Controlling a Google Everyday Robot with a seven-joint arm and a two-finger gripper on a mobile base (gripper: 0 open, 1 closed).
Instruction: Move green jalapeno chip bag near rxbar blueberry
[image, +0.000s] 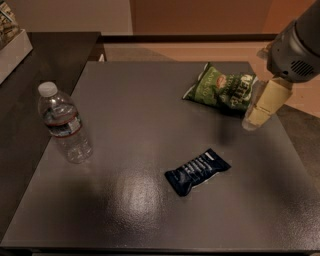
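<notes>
The green jalapeno chip bag (221, 88) lies flat at the far right of the grey table (145, 130). The rxbar blueberry (197, 171), a dark navy wrapper with white text, lies nearer the front, right of centre. My gripper (256, 112) hangs from the grey arm at the right edge, just right of the bag and slightly over its right end, above the table. It is well away from the bar.
A clear water bottle (64, 123) with a white cap stands at the table's left side. A dark counter (30, 75) adjoins on the left, with a white box (11, 40) at its far corner. Beyond the table is tan floor.
</notes>
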